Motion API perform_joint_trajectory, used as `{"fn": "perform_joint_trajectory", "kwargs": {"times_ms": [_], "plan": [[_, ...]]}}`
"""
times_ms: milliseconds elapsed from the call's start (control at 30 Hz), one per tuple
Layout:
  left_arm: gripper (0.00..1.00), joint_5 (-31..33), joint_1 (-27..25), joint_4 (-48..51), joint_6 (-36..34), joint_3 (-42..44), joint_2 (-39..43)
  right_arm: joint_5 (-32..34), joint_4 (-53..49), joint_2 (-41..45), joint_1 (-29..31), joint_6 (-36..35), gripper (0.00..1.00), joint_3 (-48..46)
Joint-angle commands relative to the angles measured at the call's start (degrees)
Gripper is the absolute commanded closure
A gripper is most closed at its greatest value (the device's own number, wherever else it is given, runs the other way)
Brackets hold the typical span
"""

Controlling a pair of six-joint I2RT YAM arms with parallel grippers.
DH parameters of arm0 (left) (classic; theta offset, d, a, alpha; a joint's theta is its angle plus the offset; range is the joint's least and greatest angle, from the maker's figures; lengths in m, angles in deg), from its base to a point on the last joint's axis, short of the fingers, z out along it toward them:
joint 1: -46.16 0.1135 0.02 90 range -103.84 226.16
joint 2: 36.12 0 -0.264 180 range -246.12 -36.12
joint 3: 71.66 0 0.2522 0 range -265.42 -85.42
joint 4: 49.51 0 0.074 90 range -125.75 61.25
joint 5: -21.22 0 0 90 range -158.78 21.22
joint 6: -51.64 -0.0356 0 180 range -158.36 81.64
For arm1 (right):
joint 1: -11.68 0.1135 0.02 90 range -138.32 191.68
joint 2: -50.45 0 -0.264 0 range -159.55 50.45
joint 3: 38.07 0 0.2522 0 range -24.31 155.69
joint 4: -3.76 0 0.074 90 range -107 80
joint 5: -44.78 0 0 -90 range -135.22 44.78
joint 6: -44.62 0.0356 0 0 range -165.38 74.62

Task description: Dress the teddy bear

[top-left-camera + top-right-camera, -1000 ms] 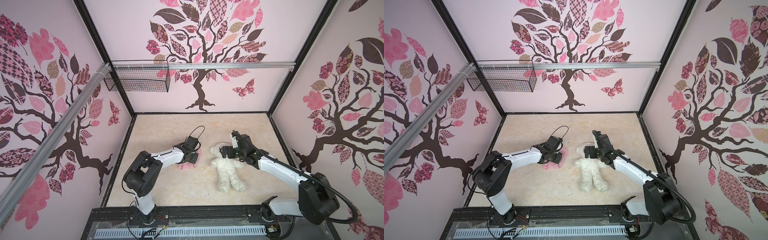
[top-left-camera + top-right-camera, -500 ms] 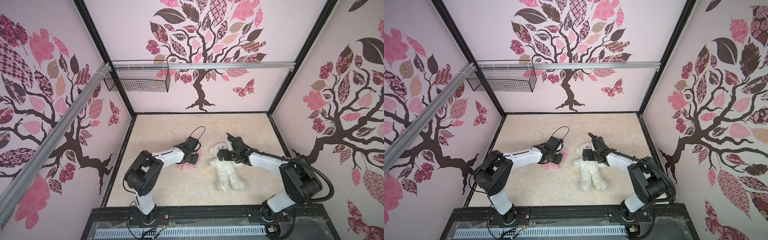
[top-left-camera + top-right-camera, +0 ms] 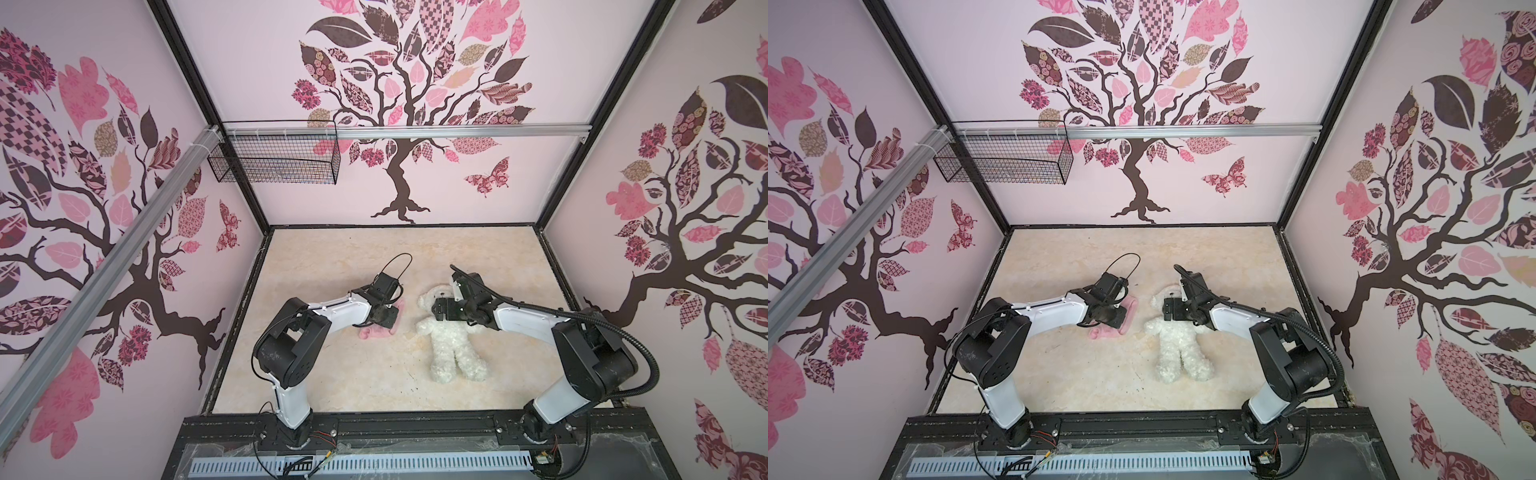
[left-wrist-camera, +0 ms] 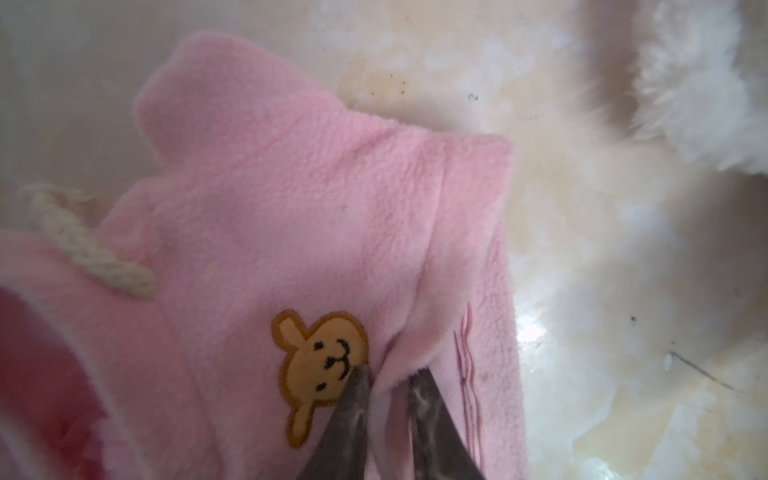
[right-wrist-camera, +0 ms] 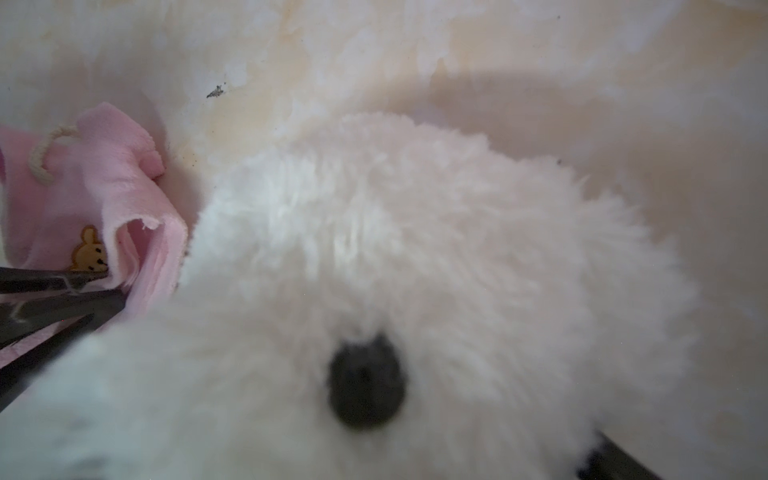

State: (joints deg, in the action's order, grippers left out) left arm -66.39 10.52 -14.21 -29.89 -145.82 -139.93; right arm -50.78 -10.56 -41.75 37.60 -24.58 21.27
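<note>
While the left end effector (image 4: pixel 388 376) is clamped on the pink shirt (image 4: pixel 291 199), the right end effector (image 3: pixel 437 309) is wide apart at the head of the teddy bear (image 3: pixel 451 338), which lies near the middle of the desk (image 3: pixel 332 257).

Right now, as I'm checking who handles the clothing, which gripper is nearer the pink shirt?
Left. The left gripper pinches a fold of the pink shirt in its jaws; the right gripper sits open over the teddy bear, apart from the shirt.
</note>
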Motion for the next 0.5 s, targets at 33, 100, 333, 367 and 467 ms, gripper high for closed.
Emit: {"fn": "perform_joint_trajectory", "kwargs": {"times_ms": [33, 100, 333, 367, 467], "plan": [[0.9, 0.58, 0.04, -1.34, 0.23, -1.48, 1.03, 1.93, 0.61, -1.66, 0.15, 0.69, 0.0, 1.53], [0.95, 0.94, 0.02, -1.91, 0.7, -0.7, 2.29, 2.21, 1.24, -2.0, 0.15, 1.08, 0.0, 1.44], [1.0, 1.47, 0.04, -5.72, 3.25, 4.78, 9.36, 3.53, 7.03, -1.6, 0.17, 2.07, 0.09, -1.72], [1.0, 1.59, 0.04, -6.34, 3.69, 5.74, 10.31, 2.88, 8.61, -1.41, 0.22, 2.06, 0.13, -2.6], [1.0, 2.41, 0.12, -8.18, 5.15, 9.38, 13.48, 2.53, 11.92, -1.26, 0.2, 1.84, 0.31, -4.2]]}}
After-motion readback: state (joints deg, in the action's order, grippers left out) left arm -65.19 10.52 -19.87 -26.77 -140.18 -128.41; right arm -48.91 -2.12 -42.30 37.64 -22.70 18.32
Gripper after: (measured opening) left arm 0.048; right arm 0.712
